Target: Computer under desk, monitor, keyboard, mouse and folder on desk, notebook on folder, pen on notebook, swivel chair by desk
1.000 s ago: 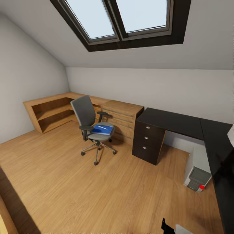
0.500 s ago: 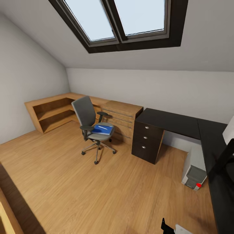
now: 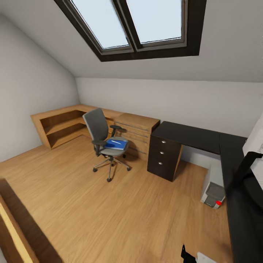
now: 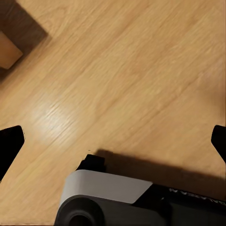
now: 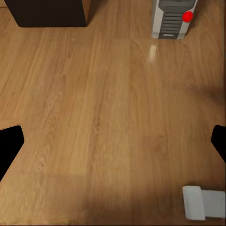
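The grey swivel chair [image 3: 100, 136] stands on the wood floor, apart from the black L-shaped desk [image 3: 190, 136]. The blue folder [image 3: 116, 144] lies on its seat with a thin pale pen-like stick on top. The grey computer [image 3: 213, 185] [image 5: 171, 19] sits on the floor under the desk. The monitor's white back [image 3: 255, 142] and black stand [image 3: 244, 168] rise from the desk at the far right. My left gripper [image 4: 113, 141] and right gripper [image 5: 113, 143] are both open over bare floor. The keyboard, mouse and notebook are out of view.
A black drawer unit [image 3: 164, 157] [image 5: 47, 12] holds up the desk's left end. Low wood shelf units [image 3: 62, 124] line the left corner beneath the sloped wall and skylight [image 3: 128, 25]. A wooden edge [image 3: 11, 233] stands at the near left. Open floor [image 3: 120, 212] lies between me and the chair.
The camera has backed away, so the desk and computer have slid left and look smaller in the picture. More of the monitor and its stand has come into view at the right edge.
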Controlling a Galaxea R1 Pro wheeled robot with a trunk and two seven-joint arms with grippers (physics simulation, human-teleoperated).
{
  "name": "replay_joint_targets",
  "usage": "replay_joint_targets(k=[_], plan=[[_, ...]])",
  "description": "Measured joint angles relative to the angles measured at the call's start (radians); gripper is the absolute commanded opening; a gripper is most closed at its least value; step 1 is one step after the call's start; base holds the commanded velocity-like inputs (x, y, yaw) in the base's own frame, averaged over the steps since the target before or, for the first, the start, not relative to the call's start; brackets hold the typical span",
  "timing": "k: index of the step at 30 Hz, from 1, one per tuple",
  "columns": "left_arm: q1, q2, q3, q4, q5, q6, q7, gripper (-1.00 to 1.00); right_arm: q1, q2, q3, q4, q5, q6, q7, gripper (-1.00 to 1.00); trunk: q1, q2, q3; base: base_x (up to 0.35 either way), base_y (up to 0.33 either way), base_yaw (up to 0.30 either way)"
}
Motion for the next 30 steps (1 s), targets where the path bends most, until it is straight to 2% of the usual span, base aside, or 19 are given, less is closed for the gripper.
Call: replay_joint_targets(k=[9,11,24,30], plan=[[0.0,0.004,0.0,-0.004,-0.001,0.0,0.001,1.0,0.0,0.001,0.0,0.0,0.0,0.0,-0.001,1.0,-0.035,0.063,0.028,-0.296,0.0,0.0],[0.0,0.01,0.001,-0.007,0.0,0.0,0.001,1.0,0.001,0.001,0.0,0.001,0.0,0.0,-0.001,1.0,-0.035,0.063,0.028,-0.055,0.0,-0.112],[0.0,0.01,0.0,-0.004,-0.002,-0.004,-0.008,1.0,0.001,0.002,0.0,0.001,0.0,0.0,-0.001,1.0,-0.035,0.063,0.032,-0.011,0.0,-0.221],[0.0,0.012,0.002,-0.003,-0.001,-0.028,-0.009,1.0,0.0,0.007,0.0,0.0,0.0,0.0,-0.004,1.0,-0.035,0.063,0.032,-0.11,0.0,-0.029]])
